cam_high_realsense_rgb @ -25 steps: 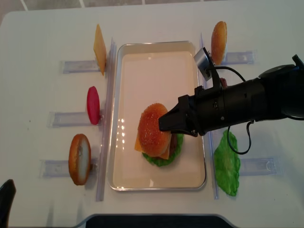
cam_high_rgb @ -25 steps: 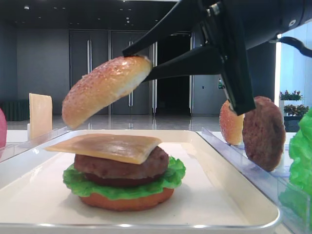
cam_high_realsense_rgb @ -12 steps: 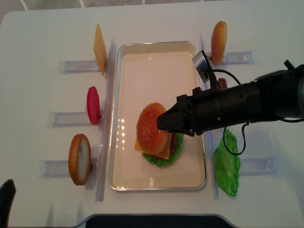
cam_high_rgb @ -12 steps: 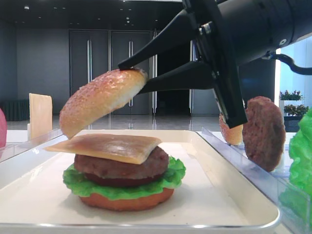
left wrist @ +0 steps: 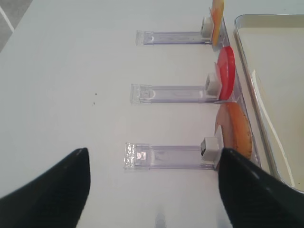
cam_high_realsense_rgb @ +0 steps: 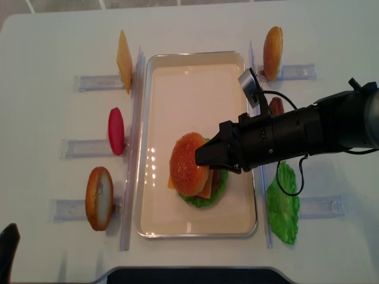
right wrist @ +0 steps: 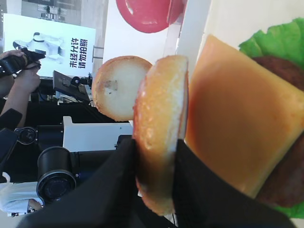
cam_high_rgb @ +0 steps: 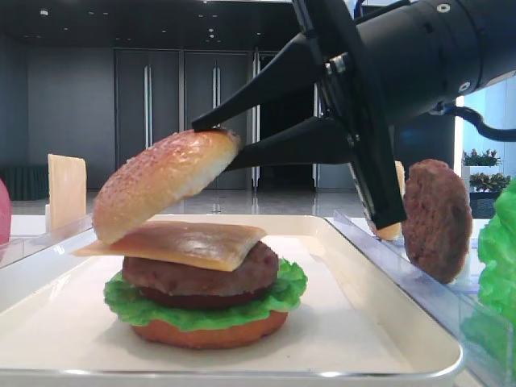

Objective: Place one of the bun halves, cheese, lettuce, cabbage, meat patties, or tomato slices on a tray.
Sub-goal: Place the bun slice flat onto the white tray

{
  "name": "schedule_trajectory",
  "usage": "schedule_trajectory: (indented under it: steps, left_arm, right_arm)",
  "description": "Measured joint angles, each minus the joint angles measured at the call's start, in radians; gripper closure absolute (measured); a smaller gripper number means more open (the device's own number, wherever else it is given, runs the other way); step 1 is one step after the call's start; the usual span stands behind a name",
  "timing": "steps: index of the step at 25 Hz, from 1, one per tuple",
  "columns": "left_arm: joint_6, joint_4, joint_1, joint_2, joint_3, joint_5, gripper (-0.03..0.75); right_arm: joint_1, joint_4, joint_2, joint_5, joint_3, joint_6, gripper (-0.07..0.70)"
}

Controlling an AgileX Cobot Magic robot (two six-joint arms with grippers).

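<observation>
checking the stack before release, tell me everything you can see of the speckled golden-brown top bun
The domed golden-brown top bun, crust speckled with pale grains and underside pale and flat, looks like glossy fake food. The shut right gripper pinches its upper edge. It hangs tilted, its low edge at or just over the yellow-orange cheese slice topping the burger stack on the white tray.

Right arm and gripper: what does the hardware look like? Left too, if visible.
The right arm is a matte black cylinder that narrows to the right gripper, with two long tapered black fingers. A small grey camera module is mounted on top, and a thin black cable loops beneath. Of the left gripper only two black finger tips show. No markings are legible.
</observation>
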Motion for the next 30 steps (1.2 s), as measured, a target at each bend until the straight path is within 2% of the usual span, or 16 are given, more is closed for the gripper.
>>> schedule_trajectory:
  steps: [7, 11, 14, 18, 23, 30]
  left_arm:
    - [0.000, 0.000, 0.000, 0.000, 0.000, 0.000, 0.073]
    - [0.000, 0.000, 0.000, 0.000, 0.000, 0.000, 0.073]
    - [0.000, 0.000, 0.000, 0.000, 0.000, 0.000, 0.073]
    - [0.000, 0.000, 0.000, 0.000, 0.000, 0.000, 0.073]
    - [0.000, 0.000, 0.000, 0.000, 0.000, 0.000, 0.073]
    - [0.000, 0.000, 0.000, 0.000, 0.000, 0.000, 0.073]
  right_arm:
    - [0.000, 0.000, 0.001, 0.001, 0.000, -0.022, 0.435]
    - [0.000, -0.001, 0.001, -0.016, 0.000, -0.023, 0.435]
    - [0.000, -0.003, 0.001, -0.035, 0.000, -0.023, 0.400]
    - [0.000, -0.010, 0.001, -0.083, 0.000, -0.025, 0.309]
    - [-0.001, -0.048, -0.004, -0.114, 0.000, -0.026, 0.214]
    - [-0.001, -0.156, -0.100, -0.241, 0.000, -0.029, 0.179]
